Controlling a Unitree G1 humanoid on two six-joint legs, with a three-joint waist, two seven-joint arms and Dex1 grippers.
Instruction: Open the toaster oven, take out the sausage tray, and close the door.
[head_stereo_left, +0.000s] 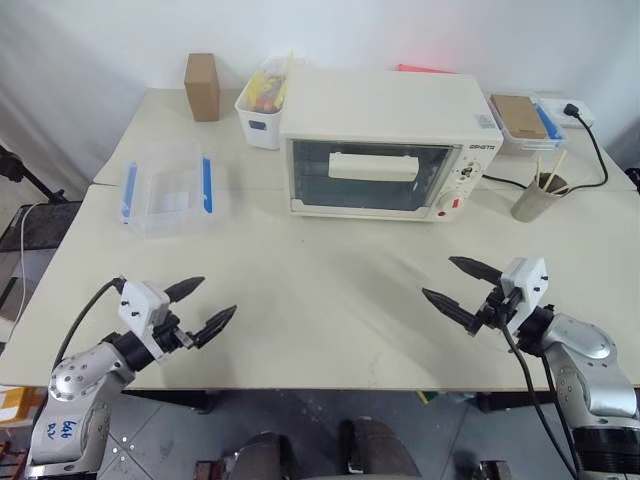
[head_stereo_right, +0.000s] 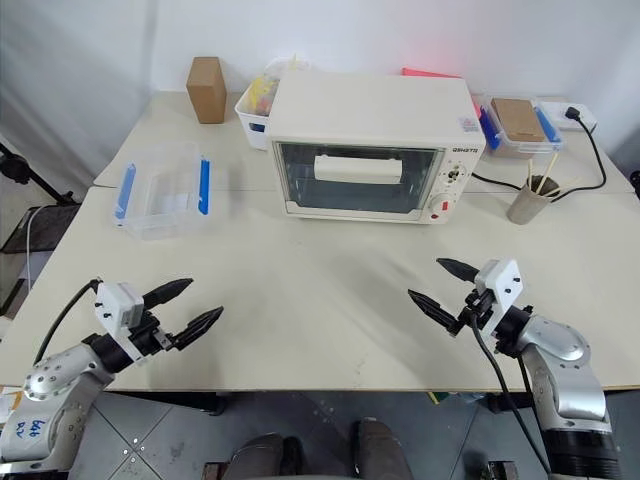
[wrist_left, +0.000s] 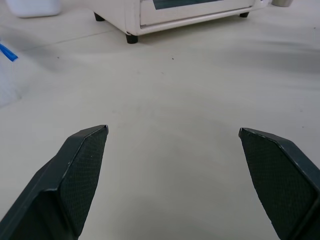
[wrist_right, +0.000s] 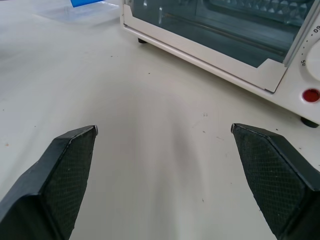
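Observation:
The cream-white toaster oven stands at the back middle of the table. Its glass door is closed, with the wide bar handle across it. The sausage tray is hidden. My left gripper hovers open over the table's front left, pointing toward the centre, nothing between its fingers. My right gripper hovers open at the front right, aimed inward, also empty. In the right wrist view the oven's lower door edge and red light lie ahead of the fingers.
A clear plastic box with blue latches lies left of the oven. A brown box and a white bin stand behind it. At the right are a cup with sticks, a cable and a lidded container.

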